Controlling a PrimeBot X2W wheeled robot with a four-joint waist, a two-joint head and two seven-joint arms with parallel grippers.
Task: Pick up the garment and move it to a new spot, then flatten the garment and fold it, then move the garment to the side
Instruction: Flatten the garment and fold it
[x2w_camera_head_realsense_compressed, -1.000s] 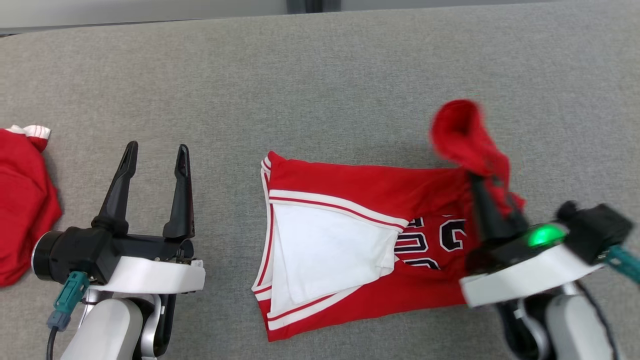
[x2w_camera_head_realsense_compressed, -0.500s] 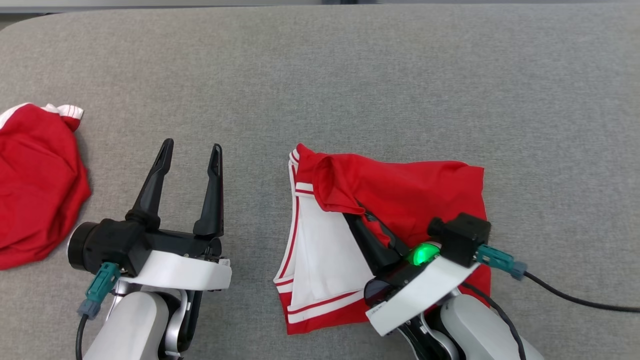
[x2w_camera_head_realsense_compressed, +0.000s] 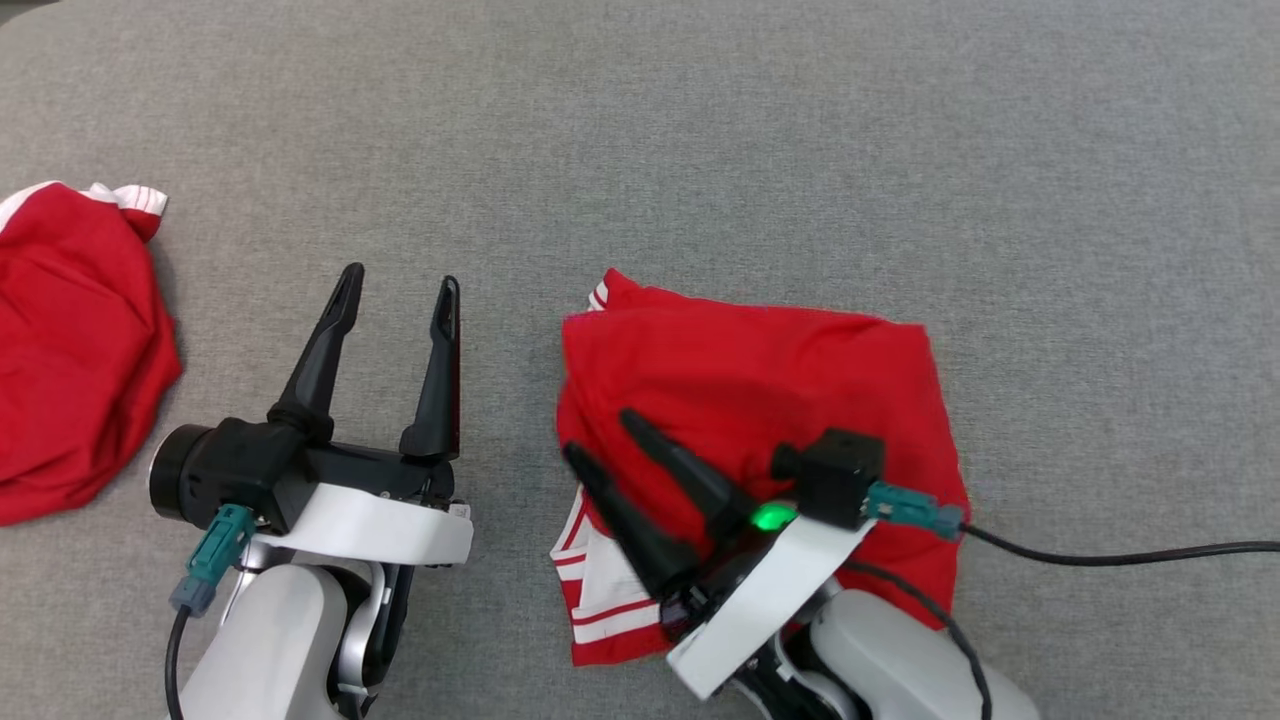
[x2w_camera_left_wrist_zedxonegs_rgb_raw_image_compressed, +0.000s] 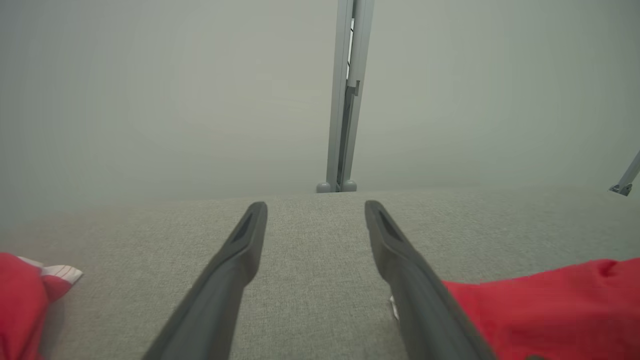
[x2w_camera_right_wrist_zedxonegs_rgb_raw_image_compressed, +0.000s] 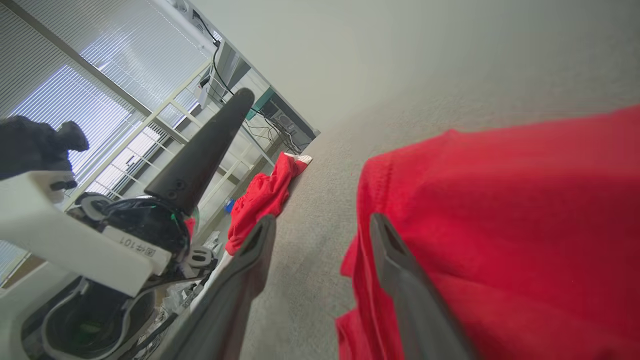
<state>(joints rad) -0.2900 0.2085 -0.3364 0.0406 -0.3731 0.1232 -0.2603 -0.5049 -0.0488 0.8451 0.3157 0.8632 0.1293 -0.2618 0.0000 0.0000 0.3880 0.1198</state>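
While our right gripper (x2w_camera_head_realsense_compressed: 600, 435) lies low over the garment (x2w_camera_head_realsense_compressed: 770, 370), its two fingers stand well apart with nothing pinched between them, so we judge that it holds no cloth. It straddles the garment's edge: one finger is over red fabric, the other over the bare grey surface (x2w_camera_head_realsense_compressed: 700, 150) just beside it. That placement makes sense to us, since this edge is where the top layer ends, and spreading the fingers there would leave the flap resting flat on the layer beneath.

From this gripper the garment spreads away behind the wrist and off to one side as a doubled red slab, fairly smooth on top. A strip of white trim (x2w_camera_head_realsense_compressed: 598, 610) shows from beneath the red, close under the fingers' roots, so we judge the layers are not quite flush.

Our left gripper (x2w_camera_head_realsense_compressed: 400, 278) is wide open and empty, hovering over bare surface with the garment's edge just beside its inner finger. We take it to be parked there on purpose: clear of the fold, yet near enough to help press or carry.

Well off beyond its outer side lies a second, crumpled red garment (x2w_camera_head_realsense_compressed: 70, 340), apart from this work.

A black cable (x2w_camera_head_realsense_compressed: 1100, 555) runs from the right wrist across the garment's corner; it might tug the cloth when the arm moves. We reckon the folding is nearly done, with the move to the side not yet made.
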